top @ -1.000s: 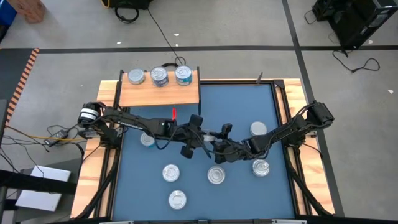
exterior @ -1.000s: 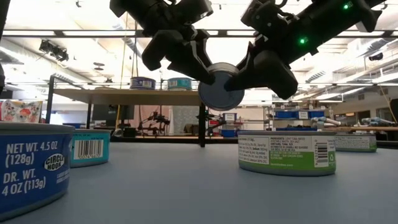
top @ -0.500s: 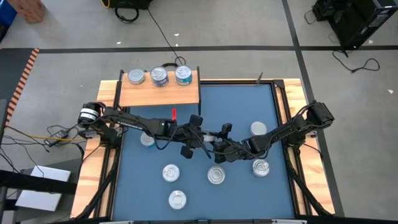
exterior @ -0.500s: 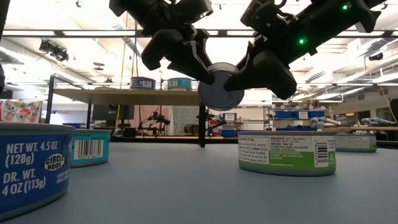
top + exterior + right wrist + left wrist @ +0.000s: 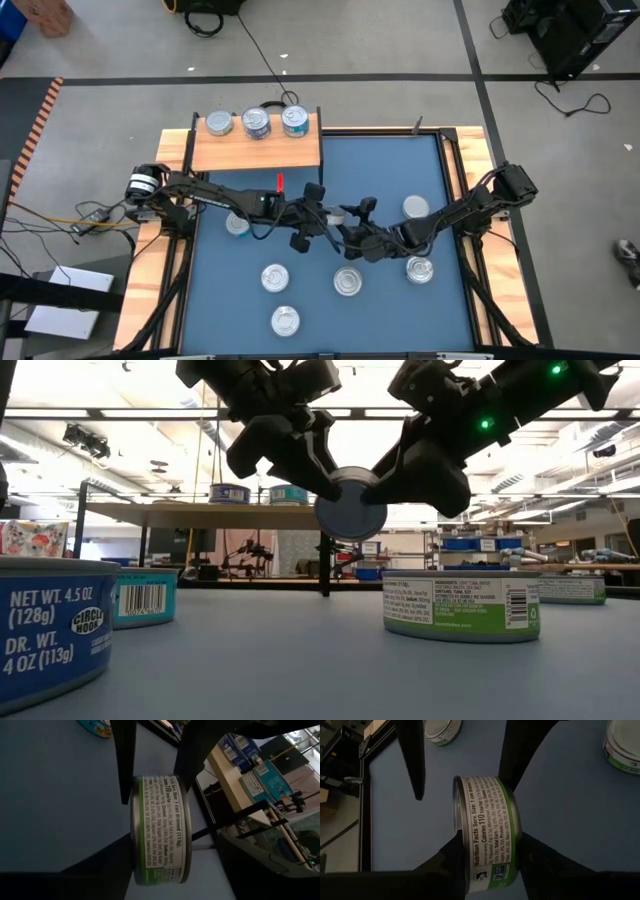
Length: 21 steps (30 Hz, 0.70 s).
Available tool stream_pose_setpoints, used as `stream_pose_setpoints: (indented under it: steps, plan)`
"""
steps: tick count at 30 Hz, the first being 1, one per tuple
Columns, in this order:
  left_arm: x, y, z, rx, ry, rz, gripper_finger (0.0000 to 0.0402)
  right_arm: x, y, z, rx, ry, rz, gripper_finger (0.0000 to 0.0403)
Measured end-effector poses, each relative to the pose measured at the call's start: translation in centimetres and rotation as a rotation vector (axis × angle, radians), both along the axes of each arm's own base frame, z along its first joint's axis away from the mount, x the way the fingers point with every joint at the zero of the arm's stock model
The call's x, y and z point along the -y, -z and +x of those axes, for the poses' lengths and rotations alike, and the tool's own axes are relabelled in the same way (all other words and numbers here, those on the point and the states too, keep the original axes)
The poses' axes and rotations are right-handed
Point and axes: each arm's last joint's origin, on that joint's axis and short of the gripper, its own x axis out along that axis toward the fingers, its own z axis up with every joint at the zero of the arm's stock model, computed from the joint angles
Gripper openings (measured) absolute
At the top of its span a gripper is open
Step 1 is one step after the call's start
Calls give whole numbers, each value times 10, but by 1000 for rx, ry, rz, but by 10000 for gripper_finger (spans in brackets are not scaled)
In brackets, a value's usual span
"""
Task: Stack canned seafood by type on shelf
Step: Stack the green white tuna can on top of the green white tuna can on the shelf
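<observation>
A green-labelled can of seafood (image 5: 350, 517) hangs in the air over the middle of the blue table (image 5: 380, 170), standing on its edge. My left gripper (image 5: 328, 228) comes from the left and is shut on it. My right gripper (image 5: 354, 237) meets it from the right and is open, with its fingers on either side of the same can (image 5: 160, 830). The wooden shelf (image 5: 256, 148) at the far left carries three cans (image 5: 257, 123) in a row, resting on their bases. My left gripper pinches the can between its two fingers, one on each flat end, close to the rim (image 5: 457, 840). The fingers slant down from the table's left. The can is lifted clear of the table, on edge, its label side (image 5: 490, 820) toward the wrist. My right gripper has one finger (image 5: 412, 765) clear of the can. Whether the other finger (image 5: 517, 755) touches it I cannot tell.
Several loose cans stand on the table: one at the left (image 5: 236, 224), three near the front (image 5: 275, 277) (image 5: 348, 282) (image 5: 285, 320), two at the right (image 5: 418, 268) (image 5: 416, 207). A small red thing (image 5: 280, 182) stands up on my left arm, just off the shelf.
My right gripper has opened and its fingers have drawn away from the can's ends. The can has stayed in the air in my left gripper.
</observation>
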Motion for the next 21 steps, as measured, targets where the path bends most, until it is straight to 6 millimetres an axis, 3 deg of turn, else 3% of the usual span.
stream_pose_setpoints:
  steps: [9,21]
  plan:
    - [0,-4,-3,-1,-2,6,141,-10,-4,-4,22,-10,-5,296]
    - [-6,-46,-38,24,-126,119,141,-12,-7,-8,36,-1,14,281]
